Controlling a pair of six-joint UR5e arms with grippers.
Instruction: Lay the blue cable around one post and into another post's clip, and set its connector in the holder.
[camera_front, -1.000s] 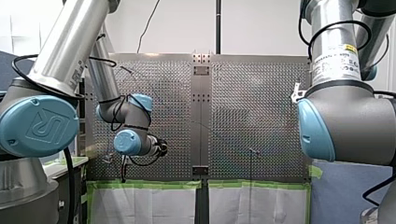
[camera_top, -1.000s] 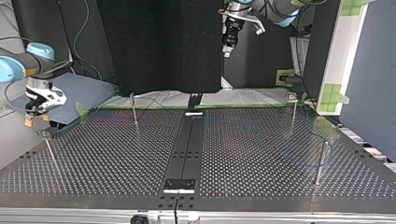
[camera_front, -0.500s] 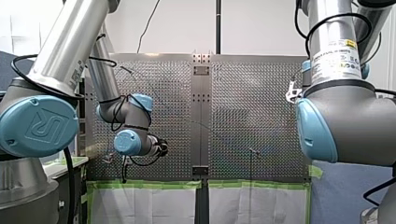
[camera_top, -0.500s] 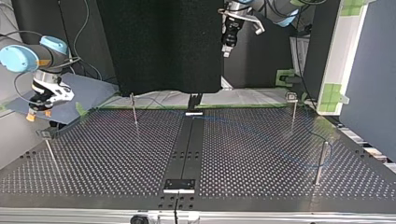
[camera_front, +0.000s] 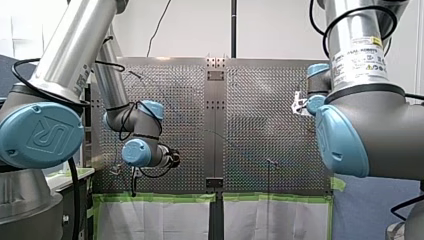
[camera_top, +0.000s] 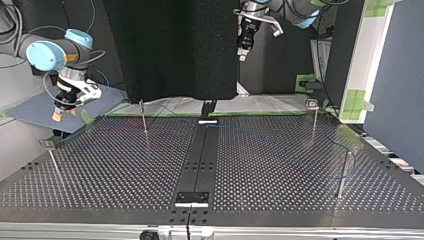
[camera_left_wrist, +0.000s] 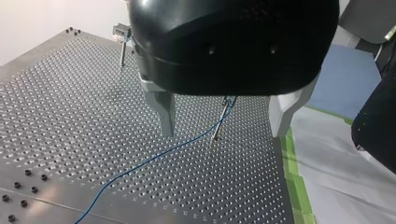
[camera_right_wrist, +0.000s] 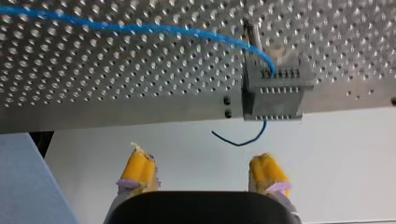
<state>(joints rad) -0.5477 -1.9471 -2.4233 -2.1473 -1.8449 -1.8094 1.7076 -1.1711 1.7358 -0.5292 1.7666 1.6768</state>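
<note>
In the front view, my left arm (camera_front: 142, 150) hangs over the left part of the perforated metal desk (camera_front: 270, 100), and my right arm (camera_front: 312, 100) is over its right edge. I cannot tell the state of either arm's jaws from here.

In the top view, the thin blue cable (camera_top: 353, 161) curves round a slim metal post (camera_top: 342, 175) at the right and runs on toward the desk's middle. My right arm's jaws, with yellow pads (camera_top: 58, 116), hover above the left edge.

In the left wrist view, my left arm's jaws are spread and hold nothing. The cable lies on the desk below them, passing a thin upright post (camera_left_wrist: 223, 116).

In the right wrist view, my right arm's jaws are spread and empty. Ahead of them the cable enters a grey toothed clip block (camera_right_wrist: 273, 93), and a short dark tail comes out the other side.

The routing round the post and into the clip looks done. I cannot make out a connector or a holder, so that step stays unconfirmed.
</note>
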